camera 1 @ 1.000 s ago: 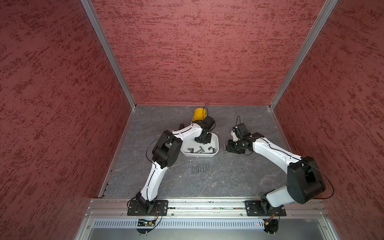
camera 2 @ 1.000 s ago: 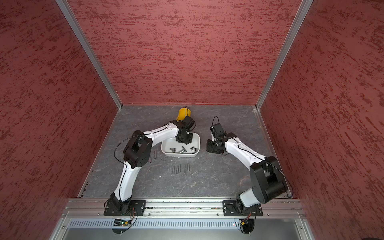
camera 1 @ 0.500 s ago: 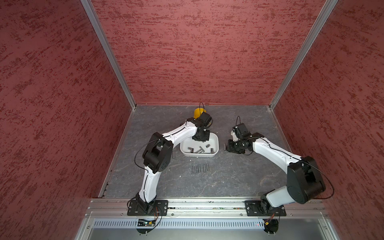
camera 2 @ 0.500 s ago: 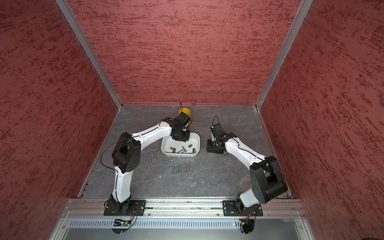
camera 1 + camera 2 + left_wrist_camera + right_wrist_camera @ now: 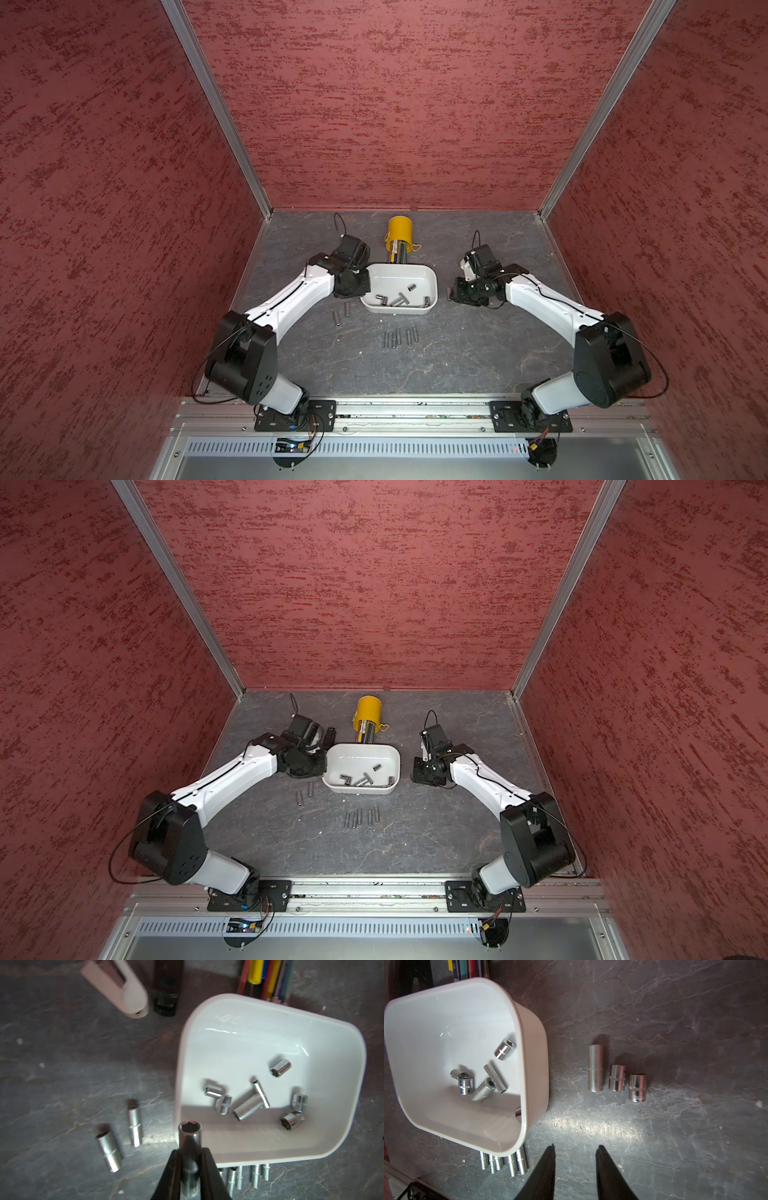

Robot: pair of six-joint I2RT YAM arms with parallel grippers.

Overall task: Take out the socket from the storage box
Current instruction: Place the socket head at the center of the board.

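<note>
1. We see the left jaws clamped on a socket (image 5: 190,1147), right at the 9 o'clock rim of the white box (image 5: 415,272).
2. More loose sockets (image 5: 247,1106) lie inside the box.
3. The right jaws stand partly open and empty over the table (image 5: 675,1147), at the box's 3 o'clock.
4. A row of sockets (image 5: 400,337) lies at 6 o'clock, and a yellow cup (image 5: 400,235) stands at 12.

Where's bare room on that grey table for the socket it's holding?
Widest: bare grey tabletop between the row of five steel sockets and the metal front rail. Crowded: around the white plastic tub, with loose sockets on three sides.
</note>
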